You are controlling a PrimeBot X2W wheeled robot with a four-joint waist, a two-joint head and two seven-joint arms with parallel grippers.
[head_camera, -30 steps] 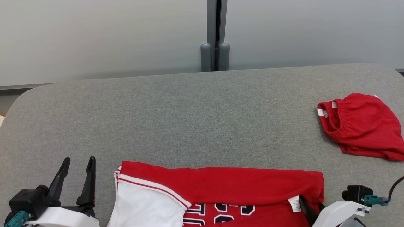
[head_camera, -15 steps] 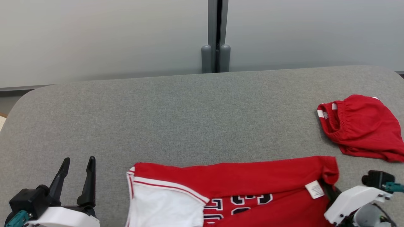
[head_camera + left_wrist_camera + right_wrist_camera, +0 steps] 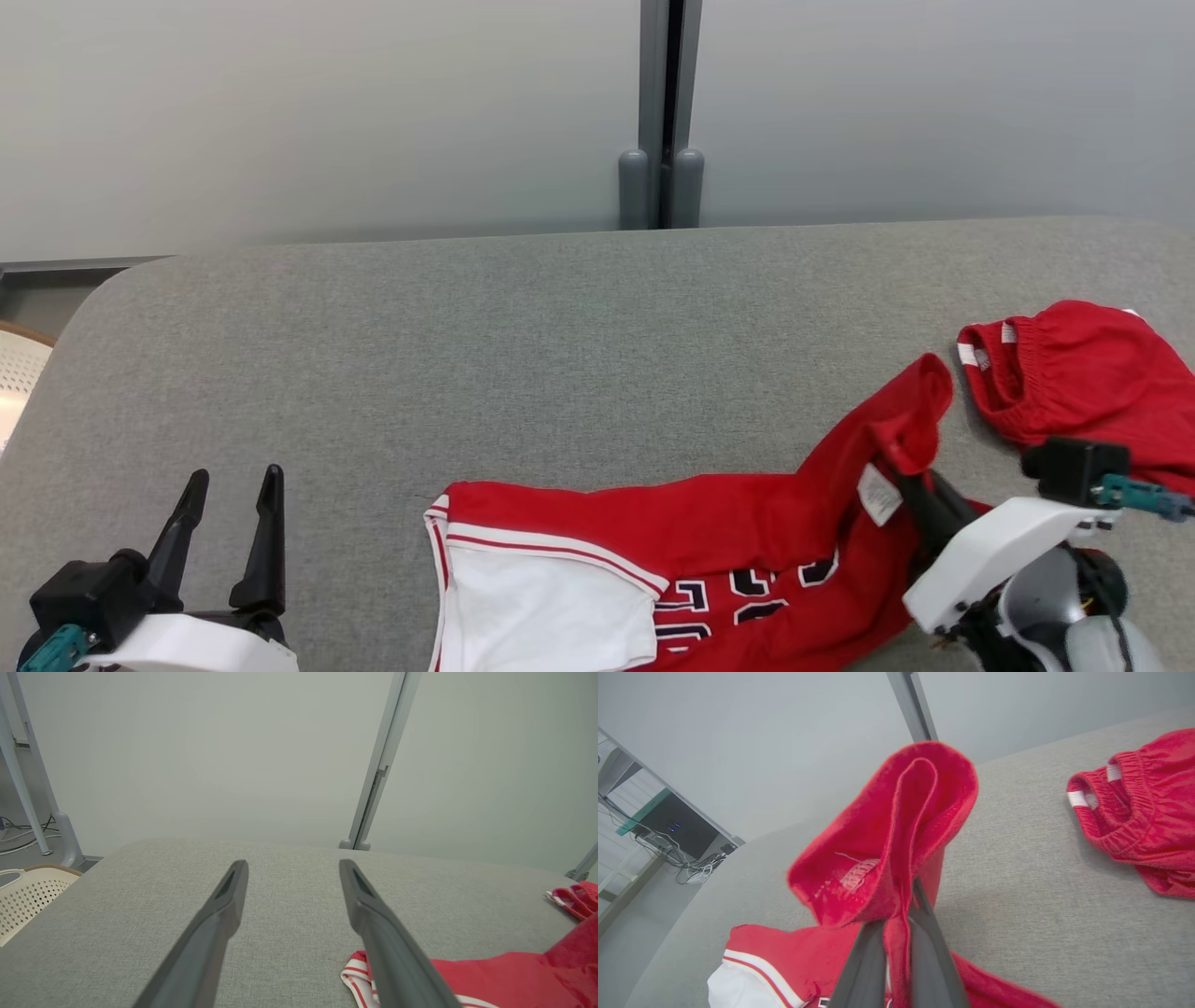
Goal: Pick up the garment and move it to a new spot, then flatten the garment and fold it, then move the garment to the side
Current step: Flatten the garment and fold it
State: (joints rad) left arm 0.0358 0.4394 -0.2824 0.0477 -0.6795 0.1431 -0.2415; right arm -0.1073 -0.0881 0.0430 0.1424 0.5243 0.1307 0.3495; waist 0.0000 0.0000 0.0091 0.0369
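Grey fabric-covered table, rounded corners. Two items on it: red jersey with white panel and dark lettering along the near edge, right end raised off the surface; red shorts crumpled at the right side, near that raised end.

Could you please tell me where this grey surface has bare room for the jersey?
Bare: the broad stretch between the far edge and the jersey, across to the left gripper. Crowded: the right end, where red shorts lie near the right gripper.
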